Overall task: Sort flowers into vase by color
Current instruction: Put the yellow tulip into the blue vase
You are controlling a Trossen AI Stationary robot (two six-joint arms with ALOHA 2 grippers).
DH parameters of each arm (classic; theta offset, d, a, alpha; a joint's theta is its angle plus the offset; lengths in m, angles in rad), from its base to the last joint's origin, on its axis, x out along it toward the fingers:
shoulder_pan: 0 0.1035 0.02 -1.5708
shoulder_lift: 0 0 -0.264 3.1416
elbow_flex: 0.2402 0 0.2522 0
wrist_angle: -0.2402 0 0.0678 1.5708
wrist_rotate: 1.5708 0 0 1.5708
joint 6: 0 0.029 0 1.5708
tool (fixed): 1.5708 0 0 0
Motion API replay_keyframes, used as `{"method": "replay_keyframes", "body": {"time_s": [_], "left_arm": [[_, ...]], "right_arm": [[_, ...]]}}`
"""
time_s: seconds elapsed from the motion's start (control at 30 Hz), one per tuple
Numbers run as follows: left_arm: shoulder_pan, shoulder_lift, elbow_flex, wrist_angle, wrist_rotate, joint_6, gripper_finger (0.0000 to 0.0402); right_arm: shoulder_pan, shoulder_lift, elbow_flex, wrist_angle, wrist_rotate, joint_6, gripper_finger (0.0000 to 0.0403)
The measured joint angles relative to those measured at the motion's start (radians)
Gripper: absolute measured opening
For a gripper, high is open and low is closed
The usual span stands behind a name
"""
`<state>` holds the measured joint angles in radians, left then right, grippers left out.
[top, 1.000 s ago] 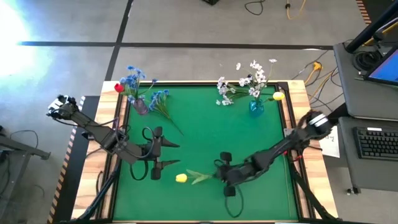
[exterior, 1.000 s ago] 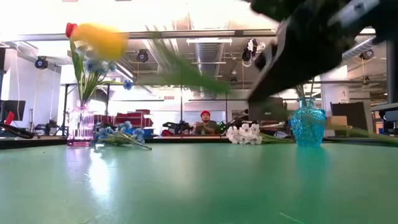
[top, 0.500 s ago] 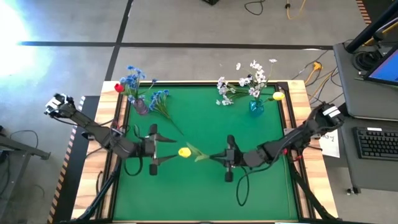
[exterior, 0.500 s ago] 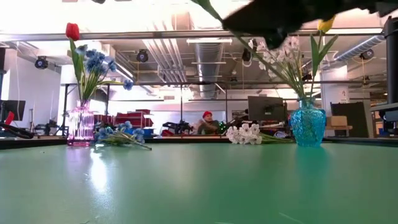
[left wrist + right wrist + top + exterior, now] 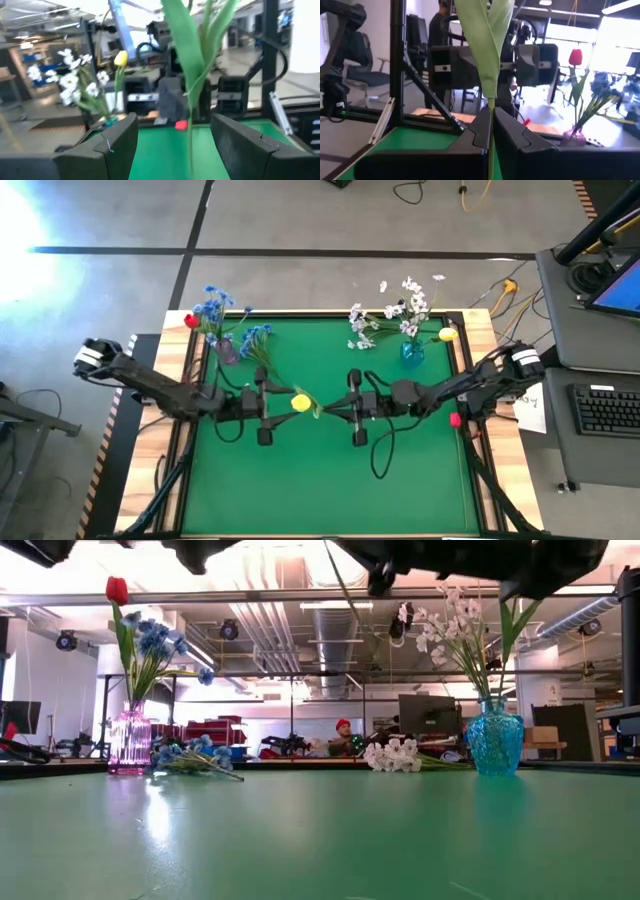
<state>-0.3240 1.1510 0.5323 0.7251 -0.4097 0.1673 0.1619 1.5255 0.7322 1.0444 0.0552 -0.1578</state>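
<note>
A yellow tulip [image 5: 300,402] with green leaves [image 5: 487,50] hangs in the air over the table's middle, its head toward the left. My right gripper [image 5: 491,117] is shut on its stem. My left gripper [image 5: 172,125] faces it, open. The stem [image 5: 190,145] runs between the left fingers with a gap on each side. A pink vase [image 5: 227,350] at the far left holds blue flowers and a red tulip. A blue vase [image 5: 411,352] at the far right holds white sprays and a yellow tulip. My right gripper pinches the tulip's thin stem [image 5: 491,131] between its two fingers, just below the leaves. The fingers come about level from the table's right and lie across the stem. The tulip stands about upright at their tips, lifted clear of the table.
Loose blue flowers [image 5: 262,345] lie on the green mat beside the pink vase. Loose white flowers [image 5: 362,335] lie left of the blue vase. A desk with a keyboard [image 5: 607,408] stands beyond the table's right edge. A person [image 5: 343,737] sits in the room behind.
My right gripper has risen from the near part of the table and gone toward its middle, tipping up to about level, carrying the tulip clear of the mat. My left gripper has tipped up to level and moved toward the tulip, whose stem now lies between its open fingers.
</note>
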Motion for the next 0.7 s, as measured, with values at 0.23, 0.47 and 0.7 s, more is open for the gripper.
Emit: {"method": "replay_keyframes", "body": {"time_s": [0.23,0.47,0.7], "left_arm": [[0.086,0.148,0.045,0.131,0.141,0.018,0.0237],[0.127,0.241,0.096,0.189,0.143,0.063,0.0230],[0.130,0.258,0.101,0.236,0.184,0.106,0.0161]], "right_arm": [[-0.019,0.045,0.001,0.062,-0.005,-0.053,0.0009],[-0.020,0.051,0.035,0.067,0.000,-0.120,0.0009],[-0.023,0.051,0.039,0.059,0.094,-0.154,0.0009]]}}
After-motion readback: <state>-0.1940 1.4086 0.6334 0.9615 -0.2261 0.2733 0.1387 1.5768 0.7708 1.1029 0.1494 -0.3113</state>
